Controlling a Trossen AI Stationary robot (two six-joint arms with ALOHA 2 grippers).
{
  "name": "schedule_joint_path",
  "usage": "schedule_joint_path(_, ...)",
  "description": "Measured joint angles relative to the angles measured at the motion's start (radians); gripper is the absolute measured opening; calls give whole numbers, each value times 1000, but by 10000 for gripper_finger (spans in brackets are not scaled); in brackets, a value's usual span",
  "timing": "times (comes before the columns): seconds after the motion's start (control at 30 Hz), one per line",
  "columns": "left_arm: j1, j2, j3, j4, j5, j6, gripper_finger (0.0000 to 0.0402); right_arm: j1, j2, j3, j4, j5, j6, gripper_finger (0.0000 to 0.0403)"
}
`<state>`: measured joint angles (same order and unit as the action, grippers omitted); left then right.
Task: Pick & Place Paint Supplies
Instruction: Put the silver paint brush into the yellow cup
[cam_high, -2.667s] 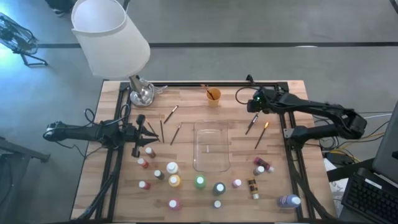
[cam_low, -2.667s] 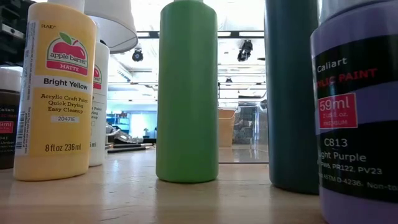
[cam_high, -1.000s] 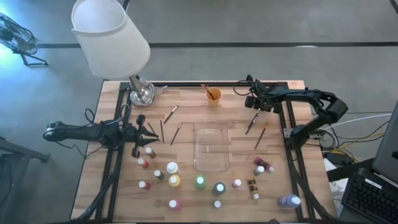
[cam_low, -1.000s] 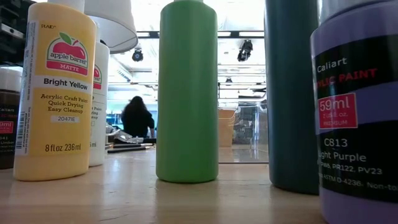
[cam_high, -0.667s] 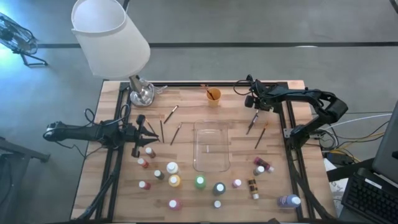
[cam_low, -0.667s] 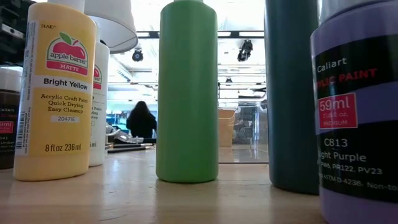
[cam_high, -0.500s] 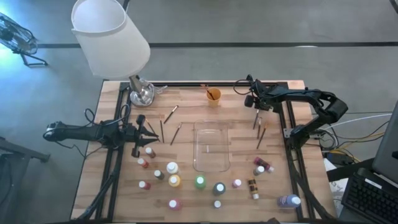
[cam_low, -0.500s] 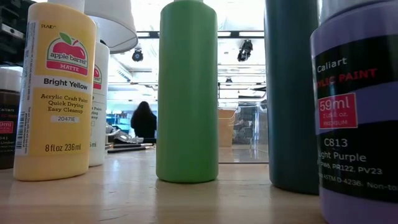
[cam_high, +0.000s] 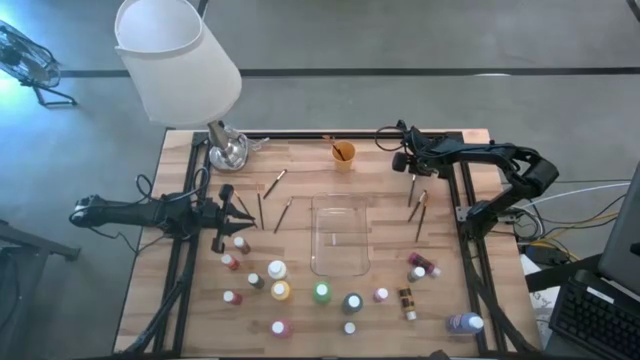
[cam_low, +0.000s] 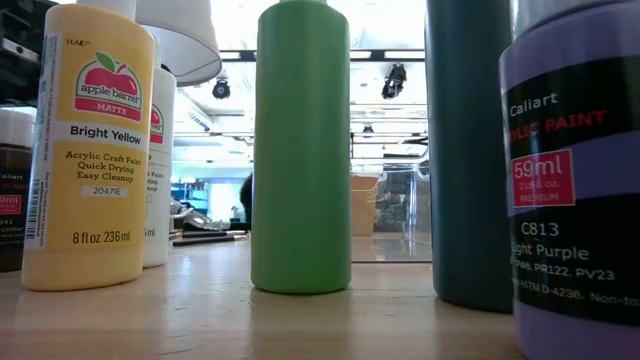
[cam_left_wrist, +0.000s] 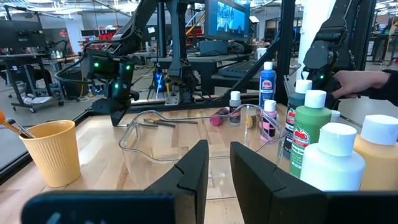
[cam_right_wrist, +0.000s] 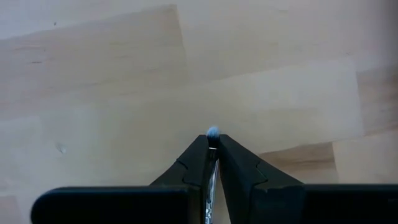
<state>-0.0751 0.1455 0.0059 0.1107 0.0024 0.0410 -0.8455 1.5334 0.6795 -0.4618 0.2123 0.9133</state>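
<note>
Several small paint bottles stand along the table's near side; the low view shows a yellow one and a green one close up. Thin brushes lie left of the clear tray and three lie right of it, one under my right gripper and two others nearer the table's near edge. My right gripper is shut on that brush. My left gripper waits at the table's left, its fingers a little apart with nothing between them. My right gripper pinches the thin brush between its two fingers, which point down at the table from above. A pale bluish end of the brush peeps out just past the fingertips. The rest of the brush runs from the fingers toward the table's near edge.
An orange cup with a brush in it stands at the far middle. A lamp with a white shade stands at the far left corner. More bottles cluster near the right edge. Bare wood lies between tray and cup.
Three brushes now show right of the tray where two showed before; the one at my right gripper has swung from slanting to nearly in line with the table's near-far direction, turning about its far end. My right gripper has stayed over that end. A person in the room behind has walked rightward.
</note>
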Motion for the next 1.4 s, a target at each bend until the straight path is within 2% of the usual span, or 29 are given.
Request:
schedule_joint_path(0.37, 0, 0, 0, 0, 0, 0, 74, 12, -13, 12, 86, -66, -68, 20)
schedule_joint_path(0.6, 0, 0, 0, 0, 0, 0, 74, 17, -14, 12, 202, -124, -117, 8)
schedule_joint_path(1.03, 0, 0, 0, 0, 0, 0, 74, 16, 18, 12, 212, -145, -165, 8)
schedule_joint_path(1.4, 0, 0, 0, 0, 0, 0, 74, 16, 20, 12, 368, -339, -246, 8)
